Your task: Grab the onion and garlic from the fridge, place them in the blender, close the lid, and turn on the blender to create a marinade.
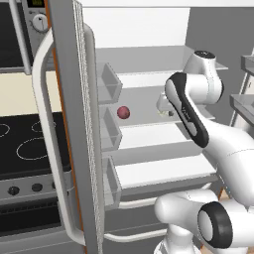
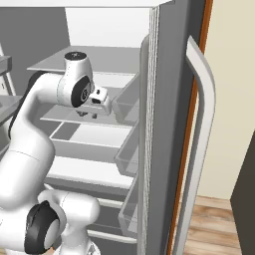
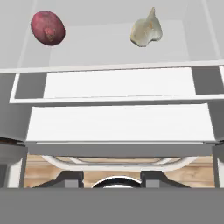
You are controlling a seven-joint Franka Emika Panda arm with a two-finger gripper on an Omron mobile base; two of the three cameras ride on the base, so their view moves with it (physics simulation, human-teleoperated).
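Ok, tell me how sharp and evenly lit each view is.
Left base view: flat, even light, the onion crisp on its shelf. Right base view: soft, the fridge door edge grainy. Hand view: mild blur, the garlic casting no hard shadow, no glare.

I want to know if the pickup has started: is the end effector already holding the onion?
No: in the hand view the onion lies on the fridge shelf, apart from the garlic, with nothing gripping it.
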